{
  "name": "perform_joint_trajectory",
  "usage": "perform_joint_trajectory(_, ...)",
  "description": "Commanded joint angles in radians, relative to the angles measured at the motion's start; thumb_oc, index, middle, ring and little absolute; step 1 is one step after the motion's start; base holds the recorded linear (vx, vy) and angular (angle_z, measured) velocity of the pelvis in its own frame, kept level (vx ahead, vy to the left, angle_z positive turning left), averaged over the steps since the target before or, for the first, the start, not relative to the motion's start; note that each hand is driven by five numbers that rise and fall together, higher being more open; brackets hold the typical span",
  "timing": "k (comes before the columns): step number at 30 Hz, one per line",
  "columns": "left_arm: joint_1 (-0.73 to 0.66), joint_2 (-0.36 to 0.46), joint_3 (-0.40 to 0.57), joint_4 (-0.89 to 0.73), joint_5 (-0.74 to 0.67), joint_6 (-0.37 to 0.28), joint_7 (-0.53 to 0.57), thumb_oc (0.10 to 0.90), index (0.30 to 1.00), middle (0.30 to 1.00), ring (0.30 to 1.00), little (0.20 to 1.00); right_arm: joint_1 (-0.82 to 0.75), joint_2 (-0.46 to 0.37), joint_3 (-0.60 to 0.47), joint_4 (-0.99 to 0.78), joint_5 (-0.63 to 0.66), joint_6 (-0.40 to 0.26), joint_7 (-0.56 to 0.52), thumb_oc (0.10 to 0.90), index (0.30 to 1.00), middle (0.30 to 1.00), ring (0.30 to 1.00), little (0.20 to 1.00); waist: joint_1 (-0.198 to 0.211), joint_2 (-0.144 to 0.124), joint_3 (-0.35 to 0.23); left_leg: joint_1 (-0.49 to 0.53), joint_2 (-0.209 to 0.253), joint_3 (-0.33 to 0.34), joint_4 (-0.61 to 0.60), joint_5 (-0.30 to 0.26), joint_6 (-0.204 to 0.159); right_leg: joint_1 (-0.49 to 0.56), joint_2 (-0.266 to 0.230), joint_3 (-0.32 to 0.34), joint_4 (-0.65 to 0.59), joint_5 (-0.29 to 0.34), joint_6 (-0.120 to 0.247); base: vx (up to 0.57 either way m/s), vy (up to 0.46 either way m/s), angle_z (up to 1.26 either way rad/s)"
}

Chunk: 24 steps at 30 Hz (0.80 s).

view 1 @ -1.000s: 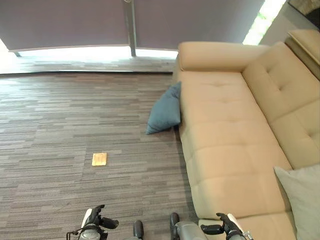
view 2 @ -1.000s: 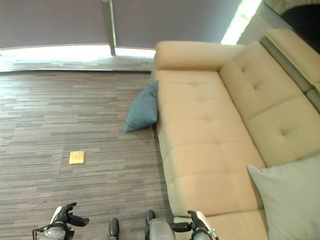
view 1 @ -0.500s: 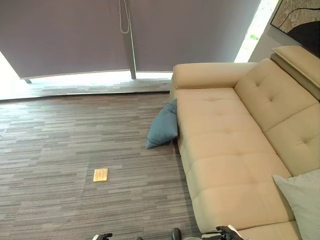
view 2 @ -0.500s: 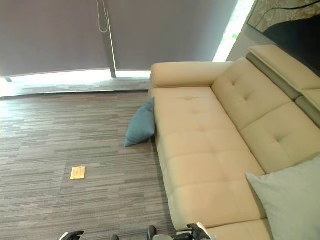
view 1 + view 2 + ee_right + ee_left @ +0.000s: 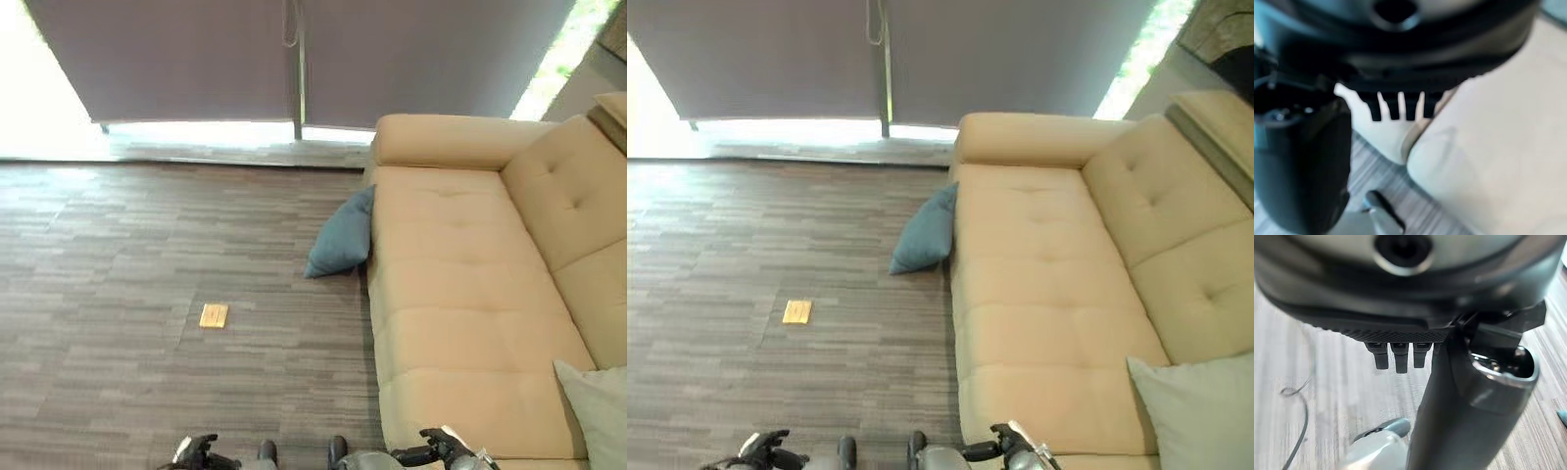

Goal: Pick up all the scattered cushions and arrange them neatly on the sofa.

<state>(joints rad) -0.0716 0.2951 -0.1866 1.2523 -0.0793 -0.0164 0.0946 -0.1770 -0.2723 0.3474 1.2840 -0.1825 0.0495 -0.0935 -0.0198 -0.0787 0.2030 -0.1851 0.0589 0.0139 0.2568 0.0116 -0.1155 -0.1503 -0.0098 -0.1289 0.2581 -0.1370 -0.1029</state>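
Nothing has moved but my camera. Both hands, left hand (image 5: pixel 1400 355) and right hand (image 5: pixel 1398 105), hang open, empty; next I approach the blue cushion (image 5: pixel 342 235) leaning against the sofa (image 5: pixel 460 294).

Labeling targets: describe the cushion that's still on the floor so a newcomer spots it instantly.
Start at the beige sofa. At its front edge, toward the armrest end by the window, a blue cushion stands on the floor, leaning against the sofa. Unlike the pale grey cushion on the seat, it is blue.

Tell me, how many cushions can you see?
2. A blue cushion is on the floor, leaning against the front of the sofa. A pale grey cushion sits on the sofa at its near end, partly cut off. More may lie out of view.
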Motion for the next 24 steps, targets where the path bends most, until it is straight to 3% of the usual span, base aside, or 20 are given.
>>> perform_joint_trajectory(1, 0.056, 0.0, -0.019, -0.019, -0.003, -0.01, -0.012, 0.8, 0.9, 0.9, 0.9, 0.9, 0.025, -0.032, 0.036, -0.006, -0.001, 0.007, 0.0, 0.8, 0.9, 0.9, 0.9, 0.9, -0.004, -0.051, -0.022, -0.067, -0.037, 0.044, 0.027, -0.075, 0.077, 0.206, -0.023, 0.017, -0.189, -0.048, 0.113, 0.26, 0.068, 0.25)
perform_joint_trajectory(3, 0.062, 0.001, -0.012, -0.021, -0.012, -0.016, -0.016, 0.8, 0.9, 0.9, 0.9, 0.9, 0.028, -0.033, 0.031, -0.016, 0.002, 0.003, -0.005, 0.8, 0.9, 0.9, 0.9, 0.9, 0.01, -0.043, -0.018, -0.091, -0.038, 0.035, -0.024, -0.033, 0.071, 0.228, -0.014, 0.032, -0.193, -0.058, 0.119, 0.25, 0.106, 0.29)
perform_joint_trajectory(9, 0.06, -0.002, -0.011, -0.002, 0.012, -0.007, -0.016, 0.8, 0.9, 0.9, 0.9, 0.9, 0.022, -0.008, 0.037, -0.009, -0.012, 0.004, 0.004, 0.8, 0.9, 0.9, 0.9, 0.9, 0.014, -0.052, -0.049, -0.053, -0.067, 0.033, -0.044, -0.069, 0.099, 0.249, -0.044, 0.066, -0.154, -0.074, 0.147, 0.25, 0.178, -0.24)
perform_joint_trajectory(12, 0.052, 0.0, -0.008, 0.0, 0.017, -0.005, -0.013, 0.8, 0.9, 0.9, 0.9, 0.9, 0.011, 0.017, 0.029, -0.019, 0.004, 0.0, 0.007, 0.8, 0.9, 0.9, 0.9, 0.9, 0.009, -0.049, -0.056, 0.015, -0.095, 0.046, -0.07, -0.113, 0.155, 0.191, -0.089, 0.098, 0.02, -0.036, 0.191, 0.23, 0.262, -0.39)
perform_joint_trajectory(14, 0.051, 0.003, -0.007, -0.002, 0.017, -0.002, -0.013, 0.8, 0.9, 0.9, 0.9, 0.9, 0.008, 0.025, 0.028, -0.018, 0.009, 0.002, 0.01, 0.8, 0.9, 0.9, 0.9, 0.9, 0.007, -0.047, -0.055, 0.034, -0.104, 0.047, -0.079, -0.121, 0.17, 0.162, -0.099, 0.107, 0.086, -0.011, 0.197, 0.14, 0.168, -0.71)
perform_joint_trajectory(16, 0.043, 0.009, -0.004, -0.006, 0.016, 0.004, -0.011, 0.8, 0.9, 0.9, 0.9, 0.9, -0.005, 0.037, 0.038, -0.018, 0.012, 0.004, 0.015, 0.8, 0.9, 0.9, 0.9, 0.9, -0.001, -0.038, -0.039, 0.083, -0.121, 0.045, -0.103, -0.135, 0.203, 0.108, -0.112, 0.129, 0.245, 0.077, 0.197, 0.21, 0.247, -0.34)
perform_joint_trajectory(19, 0.037, 0.017, -0.004, -0.017, 0.004, -0.002, -0.01, 0.8, 0.9, 0.9, 0.9, 0.9, -0.008, 0.04, 0.032, -0.029, 0.026, -0.001, 0.016, 0.8, 0.9, 0.9, 0.9, 0.9, -0.004, -0.021, -0.024, 0.129, -0.121, 0.045, -0.128, -0.149, 0.216, 0.057, -0.127, 0.109, 0.333, 0.101, 0.191, 0.18, 0.138, 0.05)
perform_joint_trajectory(22, 0.033, 0.019, -0.003, -0.017, -0.009, -0.004, -0.015, 0.8, 0.9, 0.9, 0.9, 0.9, -0.009, 0.039, 0.03, -0.024, 0.028, 0.001, 0.021, 0.8, 0.9, 0.9, 0.9, 0.9, -0.012, -0.015, -0.027, 0.164, -0.123, 0.037, -0.154, -0.154, 0.214, 0.024, -0.116, 0.092, 0.286, 0.069, 0.18, 0.22, 0.063, -0.1)
perform_joint_trajectory(23, 0.028, 0.022, -0.002, -0.017, -0.012, -0.005, -0.018, 0.8, 0.9, 0.9, 0.9, 0.9, -0.014, 0.035, 0.033, -0.021, 0.026, 0.0, 0.023, 0.8, 0.9, 0.9, 0.9, 0.9, -0.021, -0.011, -0.031, 0.195, -0.126, 0.027, -0.178, -0.162, 0.21, -0.011, -0.079, 0.08, 0.215, 0.032, 0.18, 0.28, 0.022, -0.21)
perform_joint_trajectory(24, 0.024, 0.025, -0.003, -0.015, -0.012, -0.009, -0.017, 0.8, 0.9, 0.9, 0.9, 0.9, -0.017, 0.033, 0.035, -0.02, 0.026, -0.002, 0.021, 0.8, 0.9, 0.9, 0.9, 0.9, -0.029, -0.017, -0.028, 0.215, -0.134, 0.02, -0.189, -0.17, 0.209, -0.044, -0.053, 0.071, 0.148, 0.036, 0.179, 0.29, 0.023, -0.27)
